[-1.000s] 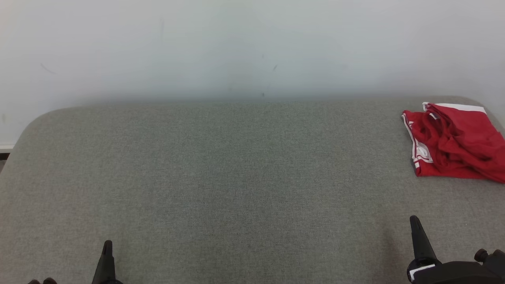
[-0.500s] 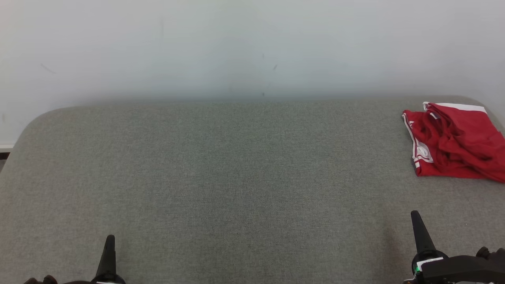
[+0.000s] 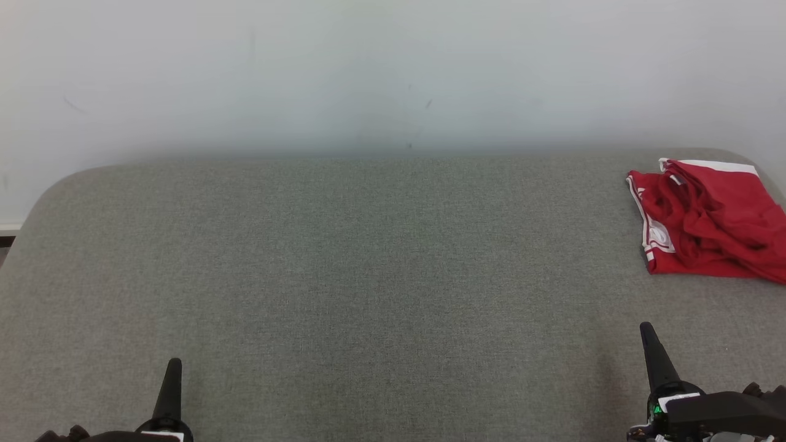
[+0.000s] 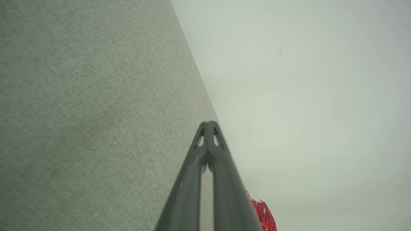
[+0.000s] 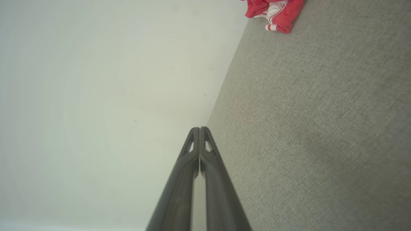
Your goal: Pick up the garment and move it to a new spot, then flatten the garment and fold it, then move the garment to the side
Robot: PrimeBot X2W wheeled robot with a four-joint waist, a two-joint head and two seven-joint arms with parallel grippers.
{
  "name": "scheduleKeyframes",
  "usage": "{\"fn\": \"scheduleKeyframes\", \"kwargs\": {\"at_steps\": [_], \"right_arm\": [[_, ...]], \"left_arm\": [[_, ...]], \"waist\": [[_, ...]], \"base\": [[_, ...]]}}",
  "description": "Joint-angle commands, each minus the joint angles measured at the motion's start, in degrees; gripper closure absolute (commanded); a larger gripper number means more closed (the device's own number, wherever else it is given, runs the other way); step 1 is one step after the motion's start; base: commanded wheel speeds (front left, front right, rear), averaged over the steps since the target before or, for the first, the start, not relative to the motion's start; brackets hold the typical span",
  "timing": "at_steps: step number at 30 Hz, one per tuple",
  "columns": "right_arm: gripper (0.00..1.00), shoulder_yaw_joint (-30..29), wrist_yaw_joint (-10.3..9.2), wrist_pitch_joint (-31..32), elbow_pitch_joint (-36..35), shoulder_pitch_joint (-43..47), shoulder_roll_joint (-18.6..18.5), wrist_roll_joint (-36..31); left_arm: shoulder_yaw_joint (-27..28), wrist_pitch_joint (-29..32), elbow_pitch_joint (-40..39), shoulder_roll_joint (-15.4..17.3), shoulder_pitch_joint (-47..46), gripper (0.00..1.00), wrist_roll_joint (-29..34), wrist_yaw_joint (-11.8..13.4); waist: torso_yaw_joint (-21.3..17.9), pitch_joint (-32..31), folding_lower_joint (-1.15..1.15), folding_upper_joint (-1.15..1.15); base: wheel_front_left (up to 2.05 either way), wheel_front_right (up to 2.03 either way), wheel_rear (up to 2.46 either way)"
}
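Observation:
The garment is a red piece with white trim, lying rumpled at the far right of the grey fabric surface. A corner of the garment shows at the top of the right wrist view, and a bit of the garment peeks out behind the fingers in the left wrist view. My left gripper is at the lower left, shut and holding nothing. My right gripper is at the lower right, shut and holding nothing, well short of the garment. Each wrist view shows its own fingertips pressed together: left gripper, right gripper.
A pale wall rises right behind the grey surface. The surface has rounded far corners, and a strip of floor edge shows at far left.
Both grippers have crept a little farther up the head view, away from the near edge. The garment has not moved.

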Motion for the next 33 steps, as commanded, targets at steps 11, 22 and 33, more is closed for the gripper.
{"fn": "scheduleKeyframes", "kwargs": {"at_steps": [11, 22, 33], "right_arm": [[1.00, -0.84, -0.09, 1.35, 0.11, -1.49, 0.30, 5.91], [1.00, -1.40, -0.10, 2.49, 0.51, -2.14, 0.51, 10.38], [1.00, -1.90, -0.11, 3.38, 0.82, -2.64, 0.70, 14.23]], "left_arm": [[0.73, 1.53, 0.16, -0.45, -1.88, 1.00, -5.96, -0.59], [1.16, 2.73, 0.56, -0.84, -2.49, 1.00, -10.46, -1.12], [1.51, 3.72, 0.86, -1.14, -3.17, 1.00, -14.36, -1.37]], "waist": [[0.03, 0.07, 0.00, 0.00], [0.05, 0.15, 0.00, 0.00], [0.08, 0.21, 0.00, 0.00]], "base": [[0.00, 0.00, 0.00], [0.00, 0.00, 0.00], [0.00, 0.00, 0.00]]}}
